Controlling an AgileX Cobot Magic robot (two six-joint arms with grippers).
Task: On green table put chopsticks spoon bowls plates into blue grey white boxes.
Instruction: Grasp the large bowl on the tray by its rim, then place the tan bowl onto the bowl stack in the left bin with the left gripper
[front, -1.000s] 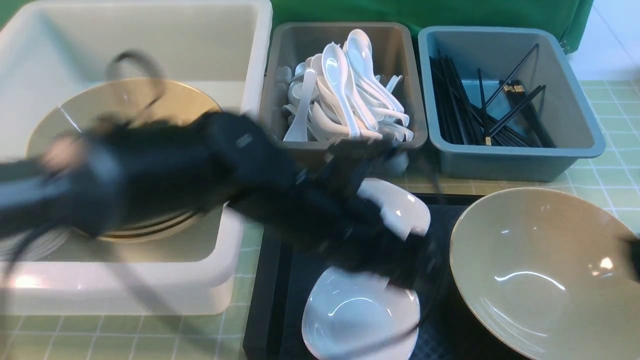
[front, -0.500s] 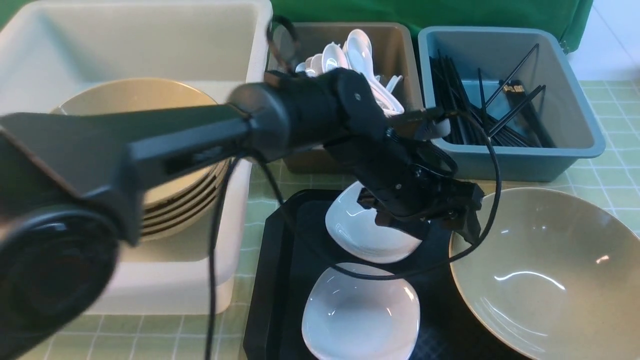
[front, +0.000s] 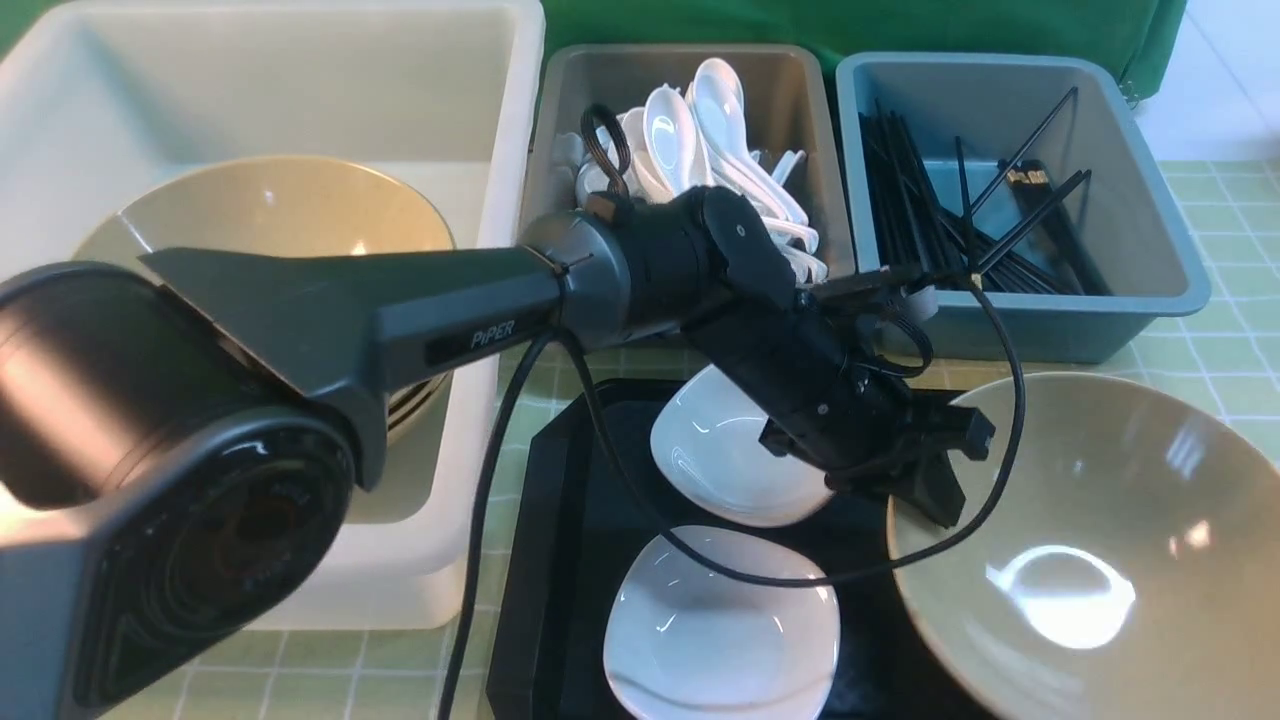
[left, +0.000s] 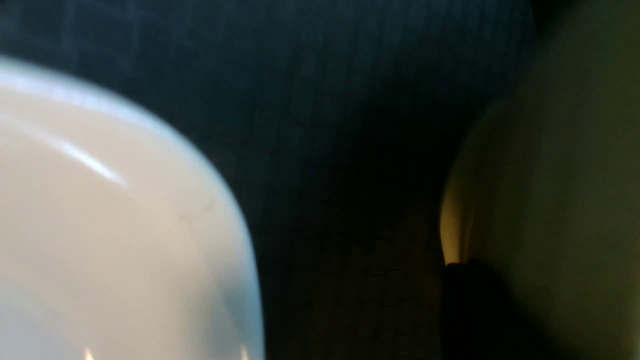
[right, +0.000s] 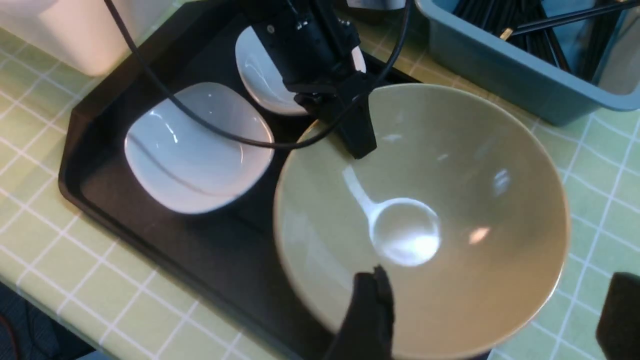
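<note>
since half a second ago my left claw (front: 938, 492) has closed: jaws pressed together on the rim of the tan bowl (front: 1090, 560) beside the white plate (front: 730, 465), and the bowl has tipped, partly over the black tray (front: 560, 520). left wrist: blurred rim, plate and tray only. right wrist: right claw (right: 497, 280) hangs spread above the bowl's near edge. i'd raise it slowly and level toward the white box (front: 525, 120); the glossy rim could slip. gridded green table (right: 30, 115) below, dark green backdrop (front: 800, 20) behind.

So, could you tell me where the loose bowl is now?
Front view, right side: the bowl lies partly on the black tray, in front of the blue box, with the left gripper shut on its left rim.
</note>
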